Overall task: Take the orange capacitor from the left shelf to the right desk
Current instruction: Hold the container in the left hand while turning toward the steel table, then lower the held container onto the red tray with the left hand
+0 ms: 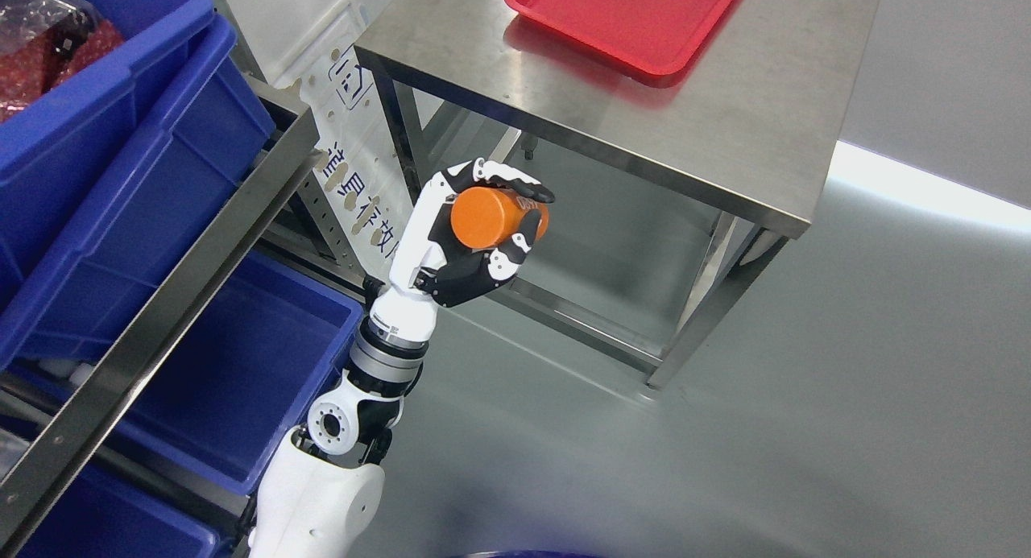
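My left hand (483, 224) is raised in the air between the shelf and the steel desk, its black-and-white fingers (515, 189) curled around an orange cylindrical capacitor (493, 217). The capacitor lies roughly sideways in the grasp, its round end facing the camera. It hangs below and in front of the near-left corner of the steel desk (725, 139), over the floor. A red tray (620, 14) rests on the desk's far part. The left arm rises from the bottom edge, left of the middle. The right arm does not show.
A metal shelf frame (161, 300) with blue bins (145, 155) fills the left side; a lower blue bin (258, 365) sits beside my arm. A white signboard (354, 163) stands behind the hand. Grey floor (805, 421) spreads to the right.
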Tool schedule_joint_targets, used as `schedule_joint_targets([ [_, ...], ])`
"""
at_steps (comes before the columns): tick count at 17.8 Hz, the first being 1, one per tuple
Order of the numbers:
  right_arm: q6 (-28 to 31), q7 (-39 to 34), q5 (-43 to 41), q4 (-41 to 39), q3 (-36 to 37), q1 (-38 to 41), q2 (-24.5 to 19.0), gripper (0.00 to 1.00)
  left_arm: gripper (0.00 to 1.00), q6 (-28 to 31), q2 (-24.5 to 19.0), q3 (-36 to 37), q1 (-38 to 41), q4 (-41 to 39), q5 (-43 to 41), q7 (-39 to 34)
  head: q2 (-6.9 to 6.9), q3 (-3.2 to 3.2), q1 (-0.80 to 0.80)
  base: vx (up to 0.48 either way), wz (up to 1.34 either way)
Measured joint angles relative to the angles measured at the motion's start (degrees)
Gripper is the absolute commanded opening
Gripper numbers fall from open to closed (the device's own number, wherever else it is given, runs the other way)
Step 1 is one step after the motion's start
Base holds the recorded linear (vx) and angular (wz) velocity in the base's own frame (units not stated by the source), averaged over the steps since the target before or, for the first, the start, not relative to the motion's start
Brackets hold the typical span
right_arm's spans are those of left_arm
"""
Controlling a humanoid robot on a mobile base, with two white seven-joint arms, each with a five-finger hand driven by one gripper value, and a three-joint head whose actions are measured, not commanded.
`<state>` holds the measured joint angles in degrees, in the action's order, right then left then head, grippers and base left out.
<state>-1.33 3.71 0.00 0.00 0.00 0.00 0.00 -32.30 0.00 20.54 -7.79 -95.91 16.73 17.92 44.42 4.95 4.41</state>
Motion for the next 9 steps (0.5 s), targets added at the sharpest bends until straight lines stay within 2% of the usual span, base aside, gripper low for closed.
schedule_joint_targets([
  [9, -0.01, 0.00, 0.00, 0.00, 0.00, 0.00, 0.00, 1.00, 0.04, 1.69, 0.00, 4.11, -4.82, 1.34, -0.39, 0.00, 0.00, 0.00, 0.00, 0.211, 0.01],
])
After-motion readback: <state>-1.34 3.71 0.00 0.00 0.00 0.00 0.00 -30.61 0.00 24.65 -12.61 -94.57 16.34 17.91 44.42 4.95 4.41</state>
